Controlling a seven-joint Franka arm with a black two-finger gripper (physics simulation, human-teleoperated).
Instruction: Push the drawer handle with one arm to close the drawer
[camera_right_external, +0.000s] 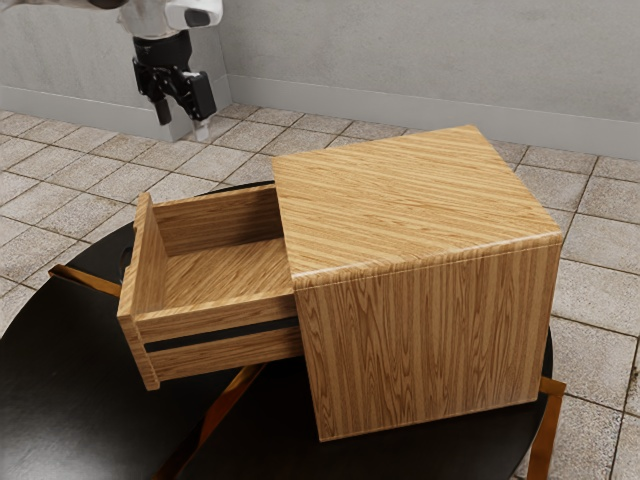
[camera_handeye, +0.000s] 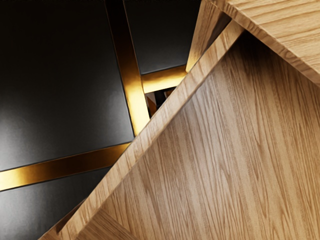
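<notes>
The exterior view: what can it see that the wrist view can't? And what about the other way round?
The exterior view shows the black two-finger gripper, the dark curved handle on the drawer front, the grey wall and the pale tiled floor.

The wrist view shows a small dark gap beside where shiny gold-coloured strips meet.

Both show the open brown wooden drawer, the boxy wooden cabinet and the black tabletop.
</notes>
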